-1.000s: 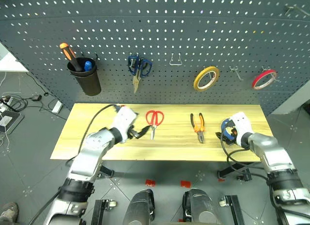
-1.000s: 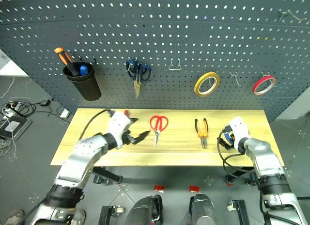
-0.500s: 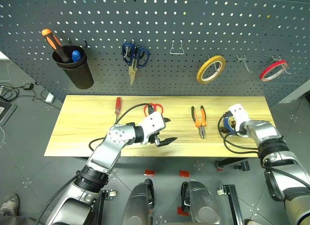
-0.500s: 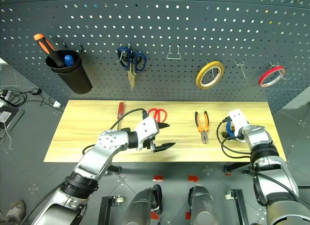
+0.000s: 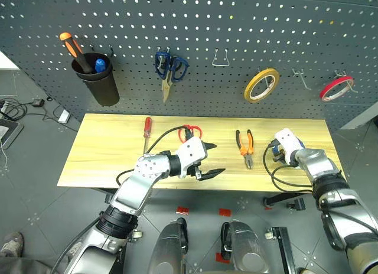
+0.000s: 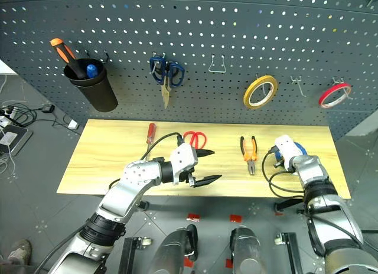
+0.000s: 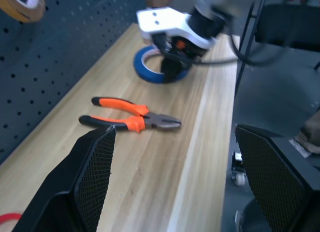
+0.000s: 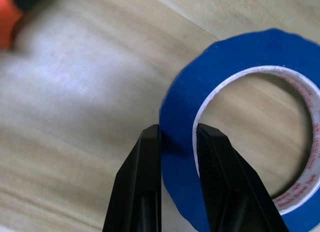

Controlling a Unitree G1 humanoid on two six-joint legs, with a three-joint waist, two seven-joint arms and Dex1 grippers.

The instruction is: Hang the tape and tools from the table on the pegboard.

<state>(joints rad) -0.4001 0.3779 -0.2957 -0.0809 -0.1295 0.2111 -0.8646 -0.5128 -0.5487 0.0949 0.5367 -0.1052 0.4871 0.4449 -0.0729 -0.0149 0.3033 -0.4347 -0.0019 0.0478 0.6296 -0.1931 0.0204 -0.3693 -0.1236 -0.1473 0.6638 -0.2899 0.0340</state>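
Small red print running around the pale inner core of the blue tape (image 8: 240,132), from about 3 to 5 o'clock on the ring, letters too small and blurred to read, no other legible text, label or number anywhere

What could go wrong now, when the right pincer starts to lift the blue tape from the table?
The right pincer pinches only the thin wall of the blue tape, so the ring may swing or slip when lifted. The pliers lie close by on the table; a dragged ring might nudge them.
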